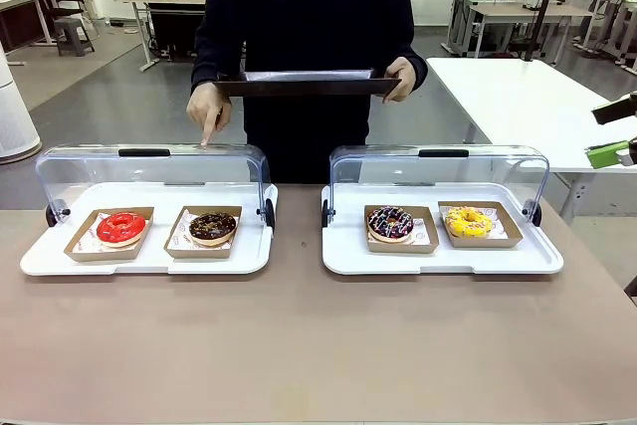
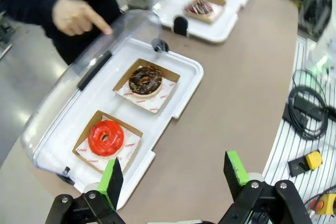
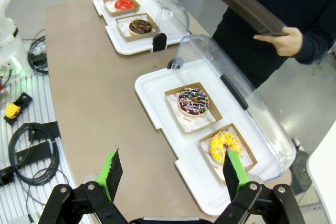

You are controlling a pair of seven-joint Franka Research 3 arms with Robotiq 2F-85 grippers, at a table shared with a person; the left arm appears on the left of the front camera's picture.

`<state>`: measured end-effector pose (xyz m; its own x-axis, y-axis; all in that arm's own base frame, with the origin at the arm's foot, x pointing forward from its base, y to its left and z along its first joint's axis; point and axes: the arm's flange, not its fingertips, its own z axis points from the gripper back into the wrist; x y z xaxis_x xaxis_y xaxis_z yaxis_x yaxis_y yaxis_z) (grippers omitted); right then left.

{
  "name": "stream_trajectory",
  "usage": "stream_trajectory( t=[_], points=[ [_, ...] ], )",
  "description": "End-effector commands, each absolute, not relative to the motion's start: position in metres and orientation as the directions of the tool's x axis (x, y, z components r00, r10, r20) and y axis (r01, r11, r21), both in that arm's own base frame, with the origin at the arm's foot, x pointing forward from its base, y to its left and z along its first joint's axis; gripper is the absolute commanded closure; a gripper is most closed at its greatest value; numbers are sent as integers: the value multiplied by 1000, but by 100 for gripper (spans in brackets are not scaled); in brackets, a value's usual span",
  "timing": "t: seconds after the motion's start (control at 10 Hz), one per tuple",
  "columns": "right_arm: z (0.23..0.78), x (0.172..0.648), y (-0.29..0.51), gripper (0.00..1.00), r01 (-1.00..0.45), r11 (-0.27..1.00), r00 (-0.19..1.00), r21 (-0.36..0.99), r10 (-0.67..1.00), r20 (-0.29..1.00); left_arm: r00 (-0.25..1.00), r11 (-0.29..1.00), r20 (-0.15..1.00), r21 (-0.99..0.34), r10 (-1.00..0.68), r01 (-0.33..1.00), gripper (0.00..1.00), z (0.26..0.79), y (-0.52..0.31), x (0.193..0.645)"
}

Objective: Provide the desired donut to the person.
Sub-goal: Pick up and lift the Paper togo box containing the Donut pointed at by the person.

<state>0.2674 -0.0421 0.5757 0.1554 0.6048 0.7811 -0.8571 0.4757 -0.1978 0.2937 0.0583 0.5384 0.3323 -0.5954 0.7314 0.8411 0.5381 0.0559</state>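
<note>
Coiled black cable (yellow switch nearby)

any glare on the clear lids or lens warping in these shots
Front view: sharp and evenly lit, with faint white reflections on the left lid. Left wrist view: wide-angle bowing along the table edge, pale sheen on that lid. Right wrist view: similar bowing, light streaks on the right lid, yellow donut sharp.

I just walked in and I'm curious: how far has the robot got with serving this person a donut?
Barely begun. Done: both display covers stand open, and the person points a finger at the left case, seemingly the chocolate donut. In hand: nothing; the left robot hand and right robot hand hang open, empty. Left: lifting that donut onto the person's tray.
</note>
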Motion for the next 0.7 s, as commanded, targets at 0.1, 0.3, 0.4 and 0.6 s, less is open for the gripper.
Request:
stream_trajectory(
  t=[0.1,0.3,0.4,0.6],
  points=[
    [574,268,-42,0,-863,464,149,-200,611,777,225,367,524,185,-822,912,0,489,-16,330],
    [574,268,-42,0,-863,464,149,-200,611,777,121,211,392,193,-912,958,0,438,-59,361],
    [574,268,-42,0,-863,464,149,-200,611,777,68,147,369,191,-927,971,0,415,-71,374],
    [574,268,-42,0,-863,464,149,-200,611,777,25,107,324,238,-946,965,0,383,-90,392]
  ],
)
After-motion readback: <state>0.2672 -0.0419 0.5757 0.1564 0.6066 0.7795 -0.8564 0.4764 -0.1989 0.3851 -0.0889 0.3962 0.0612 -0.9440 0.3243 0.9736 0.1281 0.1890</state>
